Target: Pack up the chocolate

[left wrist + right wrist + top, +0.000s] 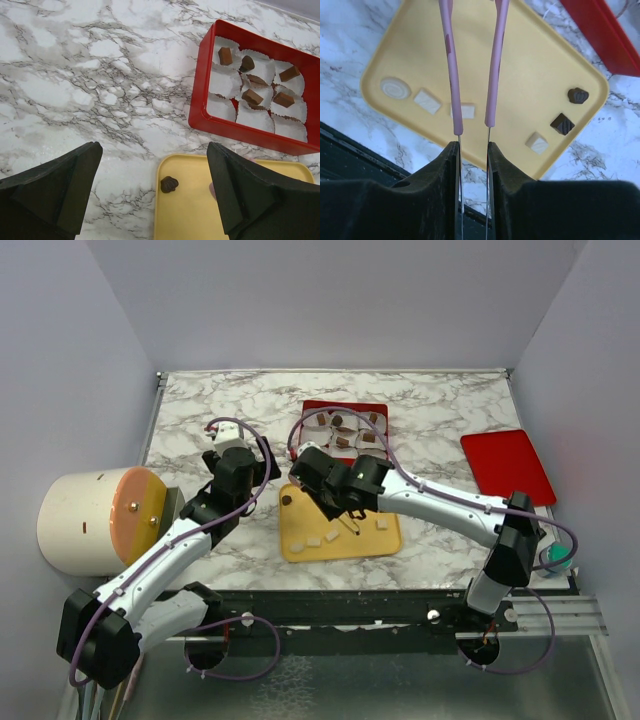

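The chocolate [251, 96] lies in two places. Several brown pieces sit in the white paper cups [222, 82] of the red box [200, 85], at the upper right of the left wrist view; a few cups show only paper. More lies loose on the yellow tray [530, 65], just below the box. In the right wrist view two dark pieces sit near the tray's right edge, with four pale pieces [427, 101] spread along its lower edge.

The right claw [472, 150] is closed narrow on pink tweezers [451, 65] above the tray. Their tips run out of the bottom of the frame, so I cannot tell whether they carry anything. The left claw [153, 147] is spread wide and holds nothing, above the marble desk [75, 75] at the tray's upper left corner. A red lid [507, 465] lies at the right of the top view, well apart from the box.
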Controlling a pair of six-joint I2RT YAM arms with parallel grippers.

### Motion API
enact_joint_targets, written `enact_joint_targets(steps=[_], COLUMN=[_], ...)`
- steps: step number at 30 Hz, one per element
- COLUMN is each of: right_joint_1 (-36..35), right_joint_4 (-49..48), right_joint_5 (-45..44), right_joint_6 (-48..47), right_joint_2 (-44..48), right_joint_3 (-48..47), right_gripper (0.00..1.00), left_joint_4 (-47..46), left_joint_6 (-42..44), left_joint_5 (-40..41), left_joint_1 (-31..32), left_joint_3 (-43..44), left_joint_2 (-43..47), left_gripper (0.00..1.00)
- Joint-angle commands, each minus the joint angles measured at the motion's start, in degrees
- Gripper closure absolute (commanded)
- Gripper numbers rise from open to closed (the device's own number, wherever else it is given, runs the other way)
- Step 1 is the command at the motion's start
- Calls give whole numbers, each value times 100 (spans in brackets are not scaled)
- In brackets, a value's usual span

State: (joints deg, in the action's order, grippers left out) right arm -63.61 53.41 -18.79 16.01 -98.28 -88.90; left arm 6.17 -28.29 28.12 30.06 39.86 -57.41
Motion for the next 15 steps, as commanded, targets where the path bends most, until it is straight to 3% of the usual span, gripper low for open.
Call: enact_joint_targets(steps=[1,8,15], right_joint_1=[382,1286,1727], right_joint_4=[-23,-438,-659], right_joint_5=[-299,61,432], right_joint_6=[-56,-465,-729], right_joint_2=[-41,-451,-1224], right_joint_3=[-368,-684,-1322], right_gripper=[86,86,86], left_joint_4=[28,-26,-108], left_joint_6=[-38,-10,-9], left_joint_5=[152,106,55], left_joint_1=[-27,-36,-45], left_joint_3=[45,44,8], left_joint_2=[87,22,-49], left_gripper=[3,2,3])
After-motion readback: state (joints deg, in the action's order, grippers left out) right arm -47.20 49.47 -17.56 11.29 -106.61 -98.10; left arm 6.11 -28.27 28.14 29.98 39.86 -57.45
